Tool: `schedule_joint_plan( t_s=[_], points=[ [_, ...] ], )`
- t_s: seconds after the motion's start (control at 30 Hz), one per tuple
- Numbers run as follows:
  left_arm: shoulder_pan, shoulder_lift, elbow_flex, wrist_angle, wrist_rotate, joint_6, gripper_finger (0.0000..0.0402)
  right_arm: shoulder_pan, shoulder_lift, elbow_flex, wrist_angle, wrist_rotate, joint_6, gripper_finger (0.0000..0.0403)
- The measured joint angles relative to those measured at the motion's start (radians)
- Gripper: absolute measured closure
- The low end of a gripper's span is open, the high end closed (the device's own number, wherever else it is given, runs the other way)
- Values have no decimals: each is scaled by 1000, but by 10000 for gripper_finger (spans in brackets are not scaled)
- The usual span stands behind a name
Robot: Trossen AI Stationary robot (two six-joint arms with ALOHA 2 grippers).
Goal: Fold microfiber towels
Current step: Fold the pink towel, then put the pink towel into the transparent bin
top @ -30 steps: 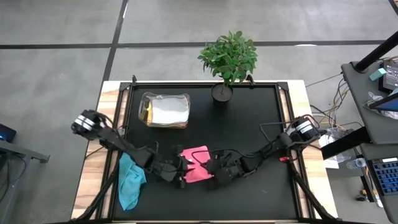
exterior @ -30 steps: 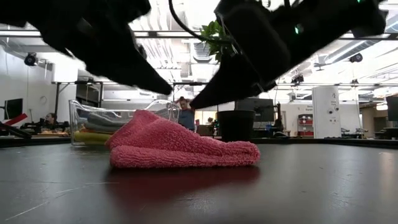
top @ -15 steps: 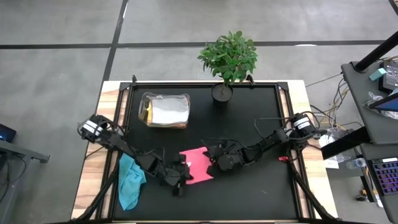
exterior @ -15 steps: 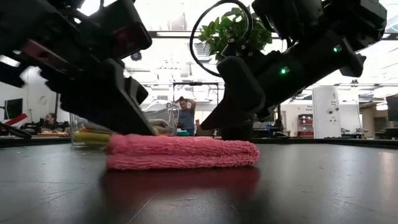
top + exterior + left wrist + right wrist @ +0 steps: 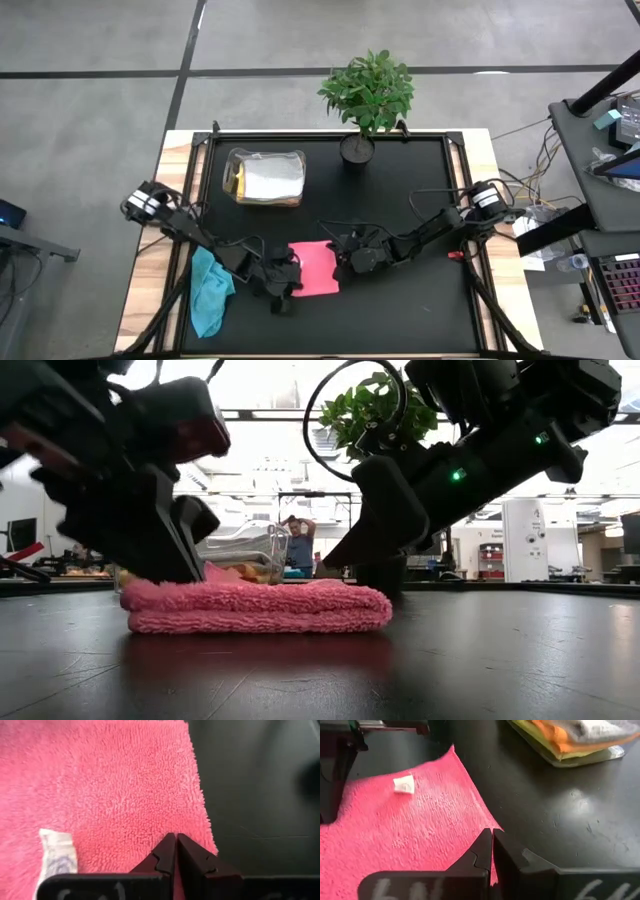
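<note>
1. I have the pink fluffy microfiber towel (image 5: 313,268) lying folded and flat on the black table mat (image 5: 420,190), near the front edge, slightly left of centre.
2. My left gripper (image 5: 283,284) sits at the towel's left edge, its fingers pressed together; the wrist view shows no pile caught between them, only pink cloth and a small white care tag (image 5: 59,859) beyond.
3. My right gripper (image 5: 345,262) is at the towel's right edge, fingers likewise pressed together, resting at the cloth's corner.
4. The towel lies between both grippers, its shape nearly square; I judge neither arm clearly nearer.
5. A teal soft towel (image 5: 208,290) lies crumpled to the left, just beside the left arm, so I judge that arm better placed for it.
6. The clear plastic box (image 5: 265,177) holding folded cloths stands farther back, left of the potted green plant (image 5: 367,98).
</note>
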Motion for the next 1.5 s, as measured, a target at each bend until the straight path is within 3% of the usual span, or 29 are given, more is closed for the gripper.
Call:
schedule_joint_plan(
  t_s=[0.3, 0.47, 0.6, 0.73, 0.9, 1.1, 1.33, 1.5],
  points=[
    [0, -157, 1, -188, 4, 8, 398, 12, -15, 71, -11, -81, -30, 394],
    [0, -192, -11, -296, -68, -16, 398, 27, -15, 80, -10, -79, -6, 394],
    [11, -191, -11, -316, -154, -217, 398, 33, -20, 80, -53, -124, 171, 394],
    [16, -198, -11, -345, -151, -429, 397, 25, -40, 94, -167, -217, 335, 386],
    [16, -200, -11, -345, -71, -569, 370, 24, -64, 150, -341, -281, 453, 342],
    [17, -201, -11, -355, -70, -714, 299, 31, -79, 218, -563, -281, 557, 259],
    [17, -161, -11, -333, -106, -846, 205, 54, -70, 210, -569, -247, 631, 172],
    [17, -121, -11, -332, -154, -909, 165, 66, -60, 196, -556, -227, 668, 134]
  ],
)
